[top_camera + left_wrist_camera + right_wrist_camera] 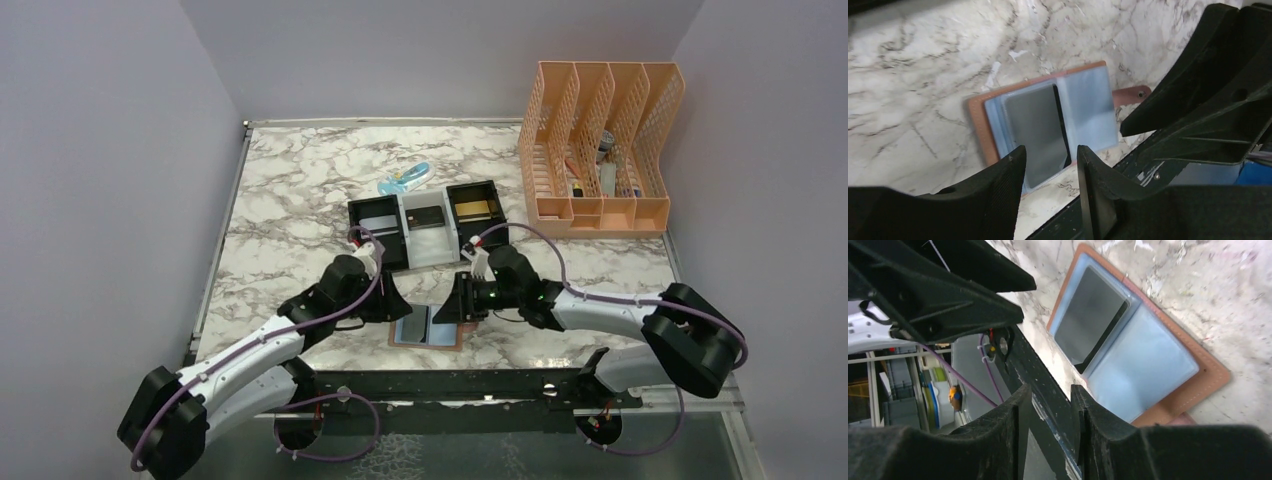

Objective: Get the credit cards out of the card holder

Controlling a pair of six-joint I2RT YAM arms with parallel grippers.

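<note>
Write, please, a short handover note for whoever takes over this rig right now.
Pincers: left pincer and right pincer are both partly open and empty, either side of the holder.
Things: the holder lies open near the table's front edge, with one grey card in a pocket; the other pocket looks empty.
Done: a gold card and a dark card lie in the tray; its left compartment seems to hold a pale one.
Left: pull out the grey card.
</note>
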